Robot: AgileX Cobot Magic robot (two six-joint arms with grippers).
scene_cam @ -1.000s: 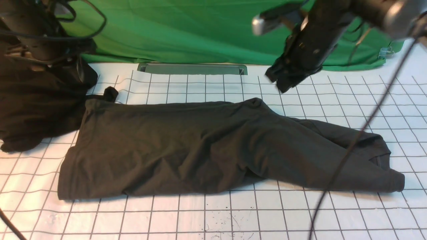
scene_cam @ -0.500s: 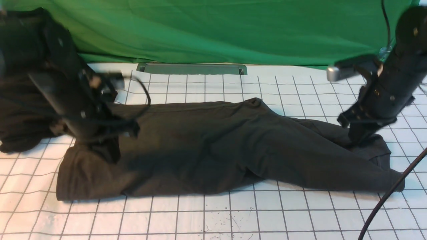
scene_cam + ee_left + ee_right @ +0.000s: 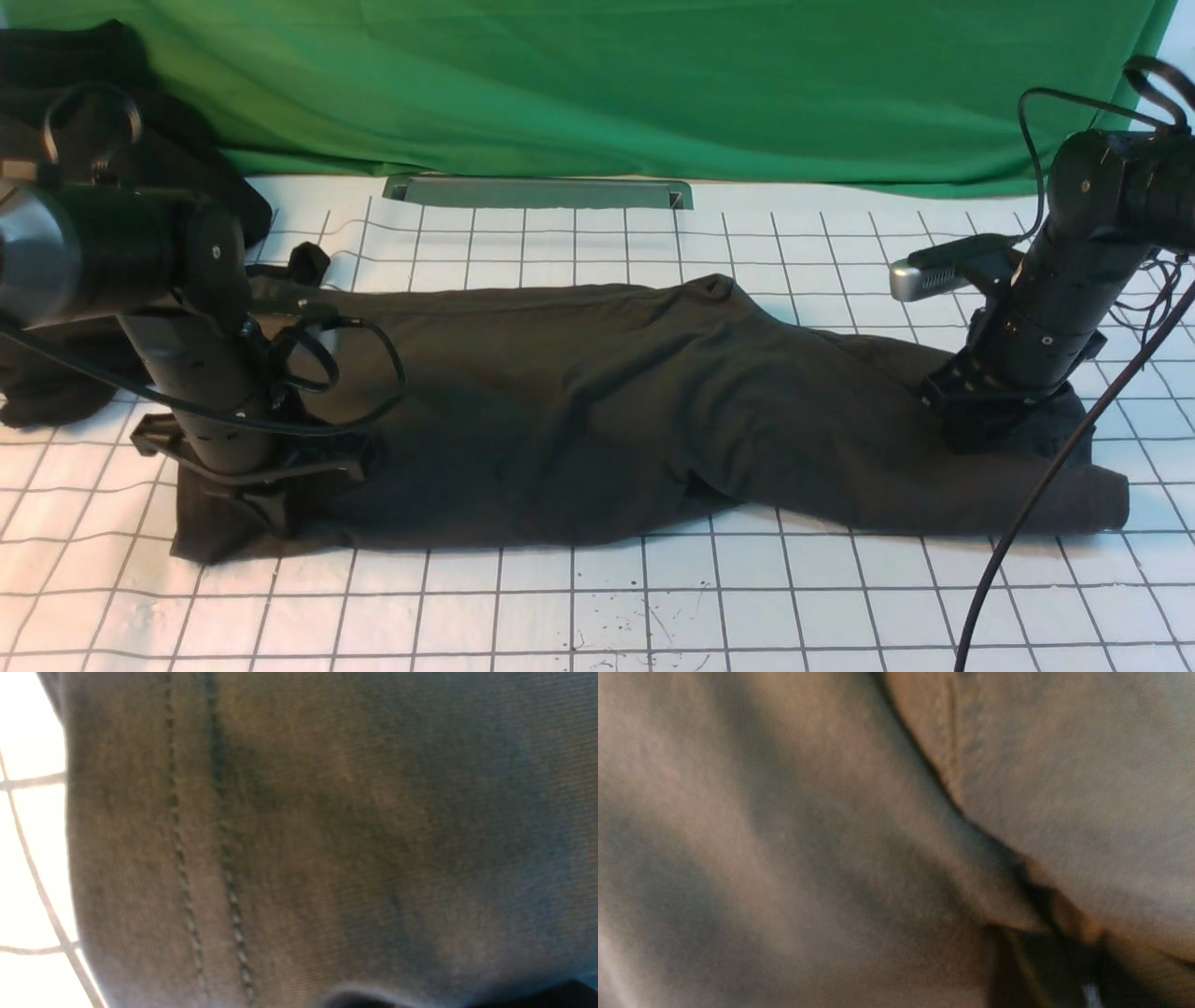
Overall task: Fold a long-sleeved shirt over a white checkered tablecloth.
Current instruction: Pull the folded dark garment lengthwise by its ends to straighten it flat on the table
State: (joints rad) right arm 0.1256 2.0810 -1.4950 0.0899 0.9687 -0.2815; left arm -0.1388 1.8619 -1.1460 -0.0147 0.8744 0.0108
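Shirt (image 3: 597,411) lies flat and long across the middle of the desk, on the checkered tablecloth (image 3: 653,607), running from the left side to near the right edge. Only plain dark fabric is showing, and it is wrinkled in the middle. On the right end a sleeve runs out along the front, with more folded cloth just behind it.

My left gripper (image 3: 271,509) is down on the shirt's left end, by the front-left corner of the garment. It reads as closed. The tips are lost against the dark cloth, so I cannot tell if any fabric is pinched between them. The left wrist view is filled with shirt (image 3: 350,835): two rows of stitching run near one edge, and a strip of tablecloth (image 3: 32,858) shows beyond it.

My right gripper (image 3: 980,439) is pressed into the shirt's right end, behind the sleeve. Its tips are buried in the cloth, so wide or narrow I cannot tell. The right wrist view is all blurry shirt (image 3: 784,835), with a fold edge crossing it.

A black cloth heap (image 3: 47,373) sits at the desk's left edge, behind my left arm and just beside the shirt's back-left corner. A green backdrop (image 3: 597,84) hangs along the back edge, with a grey slot (image 3: 540,192) in front of it. A black cable (image 3: 1027,523) hangs across the front right.
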